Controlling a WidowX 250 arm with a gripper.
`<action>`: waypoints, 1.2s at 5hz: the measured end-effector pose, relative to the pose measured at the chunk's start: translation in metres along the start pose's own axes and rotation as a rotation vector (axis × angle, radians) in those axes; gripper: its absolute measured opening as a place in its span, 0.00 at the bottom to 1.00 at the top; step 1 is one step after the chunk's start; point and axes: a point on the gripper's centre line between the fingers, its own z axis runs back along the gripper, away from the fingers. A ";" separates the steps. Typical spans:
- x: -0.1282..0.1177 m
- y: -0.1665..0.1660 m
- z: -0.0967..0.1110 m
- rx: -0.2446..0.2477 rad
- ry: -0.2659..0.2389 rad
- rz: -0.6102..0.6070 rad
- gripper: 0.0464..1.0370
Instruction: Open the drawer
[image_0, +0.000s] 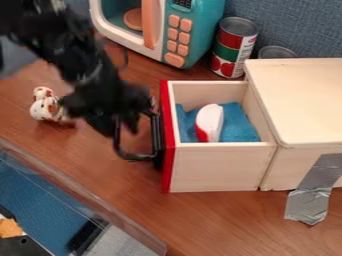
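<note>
The red-fronted wooden drawer (217, 167) juts from its pale wooden cabinet (304, 100); the black gripper (123, 125) is at its front, opening unclear.

Drawer (217, 167) left of cabinet (304, 100), apparently cloth (236, 125) inside, can (233, 49) behind

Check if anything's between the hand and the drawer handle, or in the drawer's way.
Nothing visible stands between the hand and the black handle. The drawer already stands open, and the spotted figurine sits well off its red front.
</note>
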 end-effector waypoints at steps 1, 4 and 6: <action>0.020 -0.027 0.030 -0.073 0.031 -0.060 0.92; 0.054 -0.100 0.040 -0.116 0.233 -0.322 0.96; 0.061 -0.117 0.018 -0.080 0.504 -0.441 0.96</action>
